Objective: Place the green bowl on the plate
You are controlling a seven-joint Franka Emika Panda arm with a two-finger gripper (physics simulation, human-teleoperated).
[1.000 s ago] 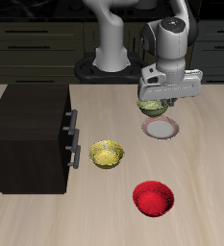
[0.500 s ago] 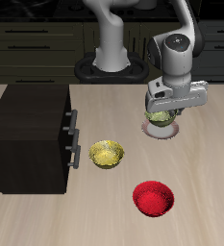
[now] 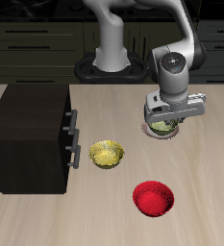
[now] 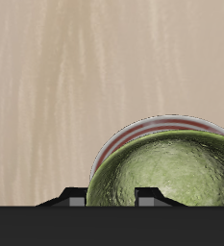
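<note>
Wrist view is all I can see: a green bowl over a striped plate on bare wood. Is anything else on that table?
Observer: Yes, a yellow bowl sits nearer the front edge of the table than the plate.
Operator: Just that one?
Observer: No, a red bowl lies closer to that edge again.
Operator: Any furniture?
Observer: A dark cabinet with drawer handles stands beside the yellow bowl.

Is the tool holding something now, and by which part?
The tool holds nothing now; the green bowl sits on the plate.
</note>
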